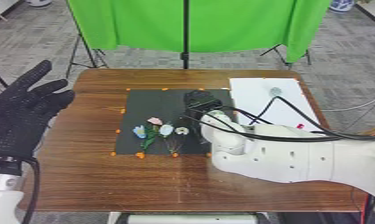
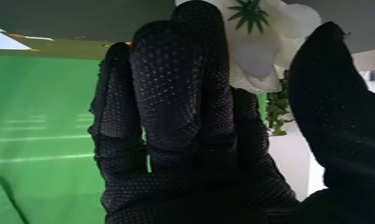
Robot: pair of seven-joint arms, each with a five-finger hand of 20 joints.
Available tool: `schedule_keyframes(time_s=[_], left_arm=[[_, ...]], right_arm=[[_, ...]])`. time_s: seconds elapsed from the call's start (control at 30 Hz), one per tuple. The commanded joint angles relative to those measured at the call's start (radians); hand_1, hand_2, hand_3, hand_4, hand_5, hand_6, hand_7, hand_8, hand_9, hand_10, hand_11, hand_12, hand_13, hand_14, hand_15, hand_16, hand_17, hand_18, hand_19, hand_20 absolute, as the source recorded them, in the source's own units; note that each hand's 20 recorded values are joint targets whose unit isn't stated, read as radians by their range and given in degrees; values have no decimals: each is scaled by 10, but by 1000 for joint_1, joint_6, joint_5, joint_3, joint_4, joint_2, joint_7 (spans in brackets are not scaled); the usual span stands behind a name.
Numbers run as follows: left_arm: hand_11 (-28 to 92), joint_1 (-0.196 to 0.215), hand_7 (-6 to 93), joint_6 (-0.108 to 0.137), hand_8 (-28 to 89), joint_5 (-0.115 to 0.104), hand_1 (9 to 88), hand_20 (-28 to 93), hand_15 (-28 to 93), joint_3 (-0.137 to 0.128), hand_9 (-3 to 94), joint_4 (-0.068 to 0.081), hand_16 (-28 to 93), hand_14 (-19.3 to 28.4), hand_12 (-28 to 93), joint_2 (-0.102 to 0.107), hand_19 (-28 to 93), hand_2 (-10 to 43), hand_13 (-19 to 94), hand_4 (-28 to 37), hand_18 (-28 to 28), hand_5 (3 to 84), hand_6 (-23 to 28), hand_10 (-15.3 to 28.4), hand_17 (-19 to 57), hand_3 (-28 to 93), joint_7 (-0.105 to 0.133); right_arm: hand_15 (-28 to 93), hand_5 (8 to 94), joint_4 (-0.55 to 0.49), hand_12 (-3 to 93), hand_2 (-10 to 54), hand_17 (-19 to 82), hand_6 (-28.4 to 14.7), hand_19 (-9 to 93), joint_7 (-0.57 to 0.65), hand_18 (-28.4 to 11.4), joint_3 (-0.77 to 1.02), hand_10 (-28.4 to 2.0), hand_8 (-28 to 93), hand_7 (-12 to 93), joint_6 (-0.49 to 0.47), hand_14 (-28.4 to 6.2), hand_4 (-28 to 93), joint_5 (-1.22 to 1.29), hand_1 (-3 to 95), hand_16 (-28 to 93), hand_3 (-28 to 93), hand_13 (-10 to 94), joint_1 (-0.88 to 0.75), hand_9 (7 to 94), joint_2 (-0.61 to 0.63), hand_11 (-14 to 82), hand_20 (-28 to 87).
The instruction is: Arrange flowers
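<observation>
Brown wooden table [image 1: 86, 192] beneath a black mat [image 1: 141, 106]; over that, the right hand [image 1: 199, 100], open, thumb apart, with the left hand [image 1: 23, 115] also open, well to its left. Flowers [image 1: 167, 130] lie left of the right hand, nearer the robot. Best to pinch stems gently, sparing petals.

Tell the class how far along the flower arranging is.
Done: several flowers lie grouped on the dark mat. In hand: apparently nothing; the right hand has straight fingers near a white flower. Left: probably more arranging, as the blooms aren't bundled.
</observation>
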Motion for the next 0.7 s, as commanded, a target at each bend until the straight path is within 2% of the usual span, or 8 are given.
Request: schedule_keyframes(time_s=[0.03,0.2,0.3,0.33,0.53,0.6,0.7], left_arm=[[317,34,166,15,-102,-14,236,271,622,-10,343,-2,-117,284,126,-2,618,65,270,-219,263,333,82,215,-52,783,-1],[317,34,166,17,-102,-16,236,271,622,-11,343,0,-116,284,126,-1,618,63,271,-218,264,333,82,215,-52,783,-1],[317,26,166,14,-102,-13,237,271,622,-6,343,3,-116,284,126,-4,618,63,271,-219,263,333,82,215,-52,782,-12],[317,29,166,18,-102,-15,237,271,622,-5,344,2,-116,284,127,-3,618,63,271,-219,264,333,82,215,-52,782,-7],[316,29,165,17,-102,-6,237,271,622,-6,343,-2,-116,284,126,-8,618,63,271,-219,264,333,83,215,-52,783,-14],[316,33,165,16,-102,-4,238,271,622,-6,343,-5,-116,284,126,-10,618,64,271,-219,264,334,83,215,-52,781,-11],[317,48,164,17,-101,-3,238,271,622,-11,343,-12,-116,284,127,-10,618,65,270,-219,264,334,83,215,-52,781,1]], right_arm=[[613,564,-46,174,-95,377,-15,915,3,-204,41,-118,-115,129,-22,-60,-262,35,343,189,787,785,-6,796,24,296,33],[617,555,-71,173,-95,375,-19,910,-7,-206,71,-123,-113,124,-55,-64,-262,38,342,188,786,779,-27,789,31,293,38],[619,554,-76,174,-95,373,-20,907,-8,-208,95,-125,-113,123,-53,-65,-262,43,341,187,782,776,-37,787,35,292,41],[619,554,-77,174,-95,373,-20,906,-8,-209,88,-126,-112,122,-39,-66,-262,42,340,187,780,776,-26,787,38,292,42],[613,556,-64,167,-78,373,-20,897,-5,-209,81,-134,-112,123,71,-72,-251,85,318,181,779,768,39,774,109,275,44],[602,557,-40,161,-68,372,-22,875,-5,-207,66,-140,-112,125,108,-78,-248,97,314,174,784,753,66,750,143,256,34],[589,555,-6,148,-57,367,-25,842,-24,-204,87,-152,-113,128,113,-96,-247,148,308,160,791,701,79,673,198,212,15]])
